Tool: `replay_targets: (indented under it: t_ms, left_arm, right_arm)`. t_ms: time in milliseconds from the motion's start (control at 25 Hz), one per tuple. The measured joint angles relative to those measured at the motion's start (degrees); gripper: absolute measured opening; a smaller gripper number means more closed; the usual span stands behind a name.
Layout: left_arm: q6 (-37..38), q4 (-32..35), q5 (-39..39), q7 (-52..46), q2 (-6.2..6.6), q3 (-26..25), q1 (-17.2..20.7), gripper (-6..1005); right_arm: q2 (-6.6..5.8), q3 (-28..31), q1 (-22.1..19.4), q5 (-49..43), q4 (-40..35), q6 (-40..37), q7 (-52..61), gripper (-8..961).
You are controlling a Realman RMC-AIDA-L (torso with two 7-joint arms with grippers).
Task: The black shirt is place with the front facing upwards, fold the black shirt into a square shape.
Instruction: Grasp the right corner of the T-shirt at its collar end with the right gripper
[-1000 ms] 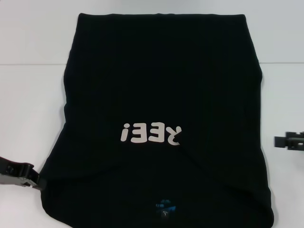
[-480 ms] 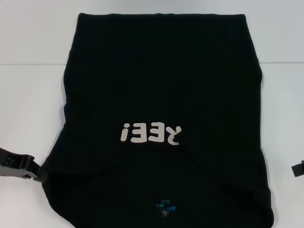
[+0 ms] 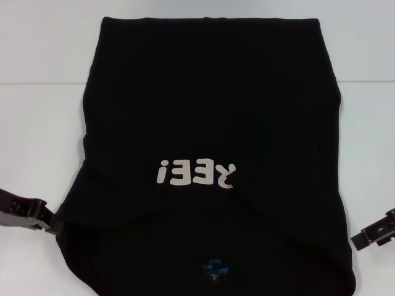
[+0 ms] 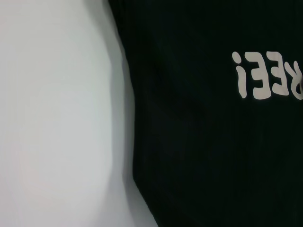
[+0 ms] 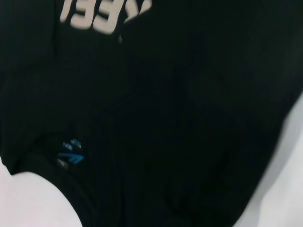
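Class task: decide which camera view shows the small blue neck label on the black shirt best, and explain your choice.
The right wrist view: the blue neck label sits nearest there, just inside the collar edge of the black shirt. The head view shows the label smaller, near the bottom edge below the white letters. The left wrist view shows only shirt edge and letters, no label.
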Motion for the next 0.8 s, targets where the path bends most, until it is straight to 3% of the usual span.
replay_targets:
  t_ms: [400, 800]
  left_arm:
    - [-0.04, -0.12, 0.0, 0.04, 0.04, 0.0, 0.0, 3]
    - [-0.38, -0.1, -0.09, 0.09, -0.04, 0.0, -0.03, 3]
  right_arm:
    - [3.37, -7.76, 5.8, -5.07, 0.52, 2.67, 3.4, 757]
    - [5.22, -10.4, 8.6, -5.31, 1.38, 3.6, 3.55, 753]
